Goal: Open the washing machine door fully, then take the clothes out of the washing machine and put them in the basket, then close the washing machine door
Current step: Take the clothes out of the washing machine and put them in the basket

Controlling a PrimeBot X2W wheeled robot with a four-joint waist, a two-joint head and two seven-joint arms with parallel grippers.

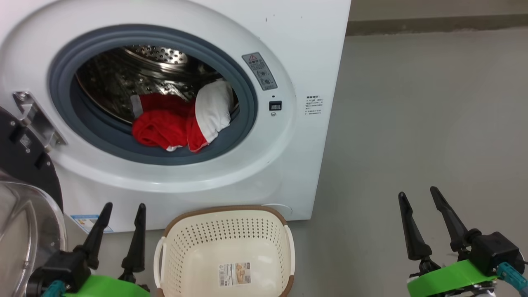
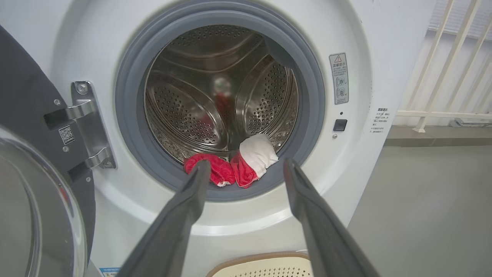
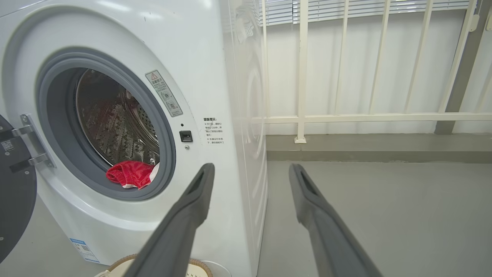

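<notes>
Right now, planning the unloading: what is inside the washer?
Red-and-white clothes lie at the front of the steel drum, touching the grey ring. Anything under them is covered, so the piece count cannot be told.

The washing machine door (image 1: 24,156) is cut off by the left edge of the head view, with its glass bowl (image 1: 24,235) only partly in frame. The basket (image 1: 225,212) runs off the bottom edge, so its near rim is unseen. Print on the paper label (image 1: 234,274) and the warning label (image 1: 259,71) is too small to read. In the left wrist view, 1 finger (image 2: 180,219) of the left tool (image 2: 246,163) covers part of the clothes (image 2: 246,175); the garment count cannot be told.
</notes>
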